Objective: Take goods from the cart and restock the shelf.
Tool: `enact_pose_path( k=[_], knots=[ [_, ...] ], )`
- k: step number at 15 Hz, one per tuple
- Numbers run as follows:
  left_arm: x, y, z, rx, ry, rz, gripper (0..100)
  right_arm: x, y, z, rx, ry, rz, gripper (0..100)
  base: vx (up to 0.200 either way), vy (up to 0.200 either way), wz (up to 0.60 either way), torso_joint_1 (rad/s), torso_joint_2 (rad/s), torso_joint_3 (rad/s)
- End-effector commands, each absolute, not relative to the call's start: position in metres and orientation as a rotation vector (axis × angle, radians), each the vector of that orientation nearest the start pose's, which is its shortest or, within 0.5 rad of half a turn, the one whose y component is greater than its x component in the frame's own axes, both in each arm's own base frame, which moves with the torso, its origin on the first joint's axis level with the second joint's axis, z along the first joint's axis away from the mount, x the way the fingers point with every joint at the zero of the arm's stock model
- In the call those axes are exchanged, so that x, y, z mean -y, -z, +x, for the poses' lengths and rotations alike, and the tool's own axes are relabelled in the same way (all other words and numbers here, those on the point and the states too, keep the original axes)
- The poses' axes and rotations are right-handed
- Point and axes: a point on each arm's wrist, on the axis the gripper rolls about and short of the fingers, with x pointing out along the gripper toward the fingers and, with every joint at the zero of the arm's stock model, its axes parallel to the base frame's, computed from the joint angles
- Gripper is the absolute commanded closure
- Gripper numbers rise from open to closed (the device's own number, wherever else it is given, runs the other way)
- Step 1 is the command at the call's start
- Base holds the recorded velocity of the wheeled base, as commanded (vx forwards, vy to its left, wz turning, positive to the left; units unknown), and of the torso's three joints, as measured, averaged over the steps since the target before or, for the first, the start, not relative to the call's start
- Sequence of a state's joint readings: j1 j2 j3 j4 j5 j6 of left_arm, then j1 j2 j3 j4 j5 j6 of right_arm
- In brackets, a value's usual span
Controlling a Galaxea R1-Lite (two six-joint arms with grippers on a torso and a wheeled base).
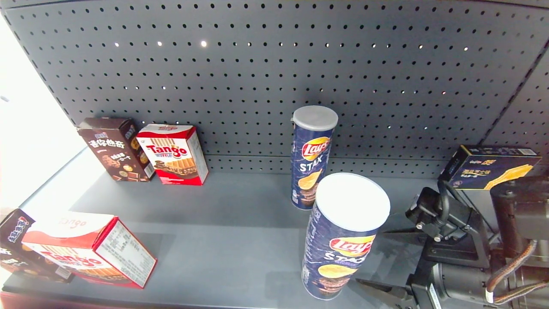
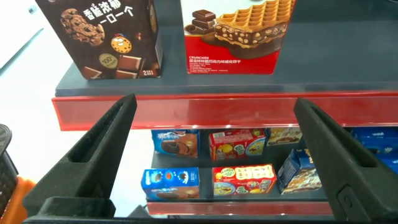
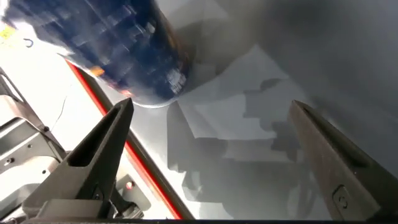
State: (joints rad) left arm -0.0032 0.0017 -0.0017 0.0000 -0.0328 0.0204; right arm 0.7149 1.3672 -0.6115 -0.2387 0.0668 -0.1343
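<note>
Head view: the grey shelf (image 1: 240,206) has a perforated back panel (image 1: 274,64).

1. The front chip canister (image 1: 345,236) stands upright close to the shelf's front edge. The rear chip canister (image 1: 314,156) stands upright behind it, nearer the back panel. The two are near each other, but contact cannot be confirmed.
2. At the back left, a brown cookie box (image 1: 116,149) and a red wafer box (image 1: 175,153) stand side by side against the back panel.
3. At the front left corner, a second wafer box (image 1: 90,249) sits at the front edge, with a dark cookie box (image 1: 17,240) just beside it at the shelf's left end.
4. A dark blue chip box (image 1: 489,167) sits at the far right.
5. Open room: bare shelf runs between the left-hand boxes and the canisters, from back panel to front edge.

Right wrist view: the right tool (image 3: 211,106) is over the shelf with its jaws spread wide and nothing between them. The front canister's base lies just beyond one fingertip (image 3: 124,109), beside the red edge strip (image 3: 106,118).

Left wrist view: the left tool (image 2: 214,101) is spread wide and holds nothing. It sits in front of the shelf's red front edge, above the level of the lower shelves of small boxes (image 2: 239,143).
</note>
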Motion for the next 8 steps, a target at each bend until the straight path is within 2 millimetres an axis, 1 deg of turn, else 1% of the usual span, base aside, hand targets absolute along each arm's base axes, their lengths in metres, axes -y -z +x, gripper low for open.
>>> enact_pose_path(
  k=[1, 3, 5, 6, 8],
  knots=[
    [0.001, -0.076, -0.023, -0.001, 0.037, 0.021, 0, -0.131, -0.180, 0.155, -0.443, -0.779, -0.284, 0, 0.000, 0.000, 0.00, 0.000, 0.00, 0.000],
    [0.001, -0.076, -0.023, -0.001, 0.037, 0.021, 0, -0.135, -0.182, 0.162, -0.441, -0.771, -0.282, 0, 0.000, 0.000, 0.00, 0.000, 0.00, 0.000],
    [0.001, -0.076, -0.023, -0.001, 0.037, 0.021, 0, -0.139, -0.182, 0.165, -0.443, -0.779, -0.286, 0, 0.000, 0.000, 0.00, 0.000, 0.00, 0.000],
    [0.001, -0.076, -0.023, -0.001, 0.035, 0.020, 0, -0.145, -0.181, 0.165, -0.447, -0.797, -0.292, 0, 0.000, 0.000, 0.00, 0.000, 0.00, 0.000],
    [0.001, -0.076, -0.023, -0.001, 0.037, 0.020, 0, -0.147, -0.179, 0.162, -0.454, -0.811, -0.299, 0, 0.000, 0.000, 0.00, 0.000, 0.00, 0.000]
  ],
)
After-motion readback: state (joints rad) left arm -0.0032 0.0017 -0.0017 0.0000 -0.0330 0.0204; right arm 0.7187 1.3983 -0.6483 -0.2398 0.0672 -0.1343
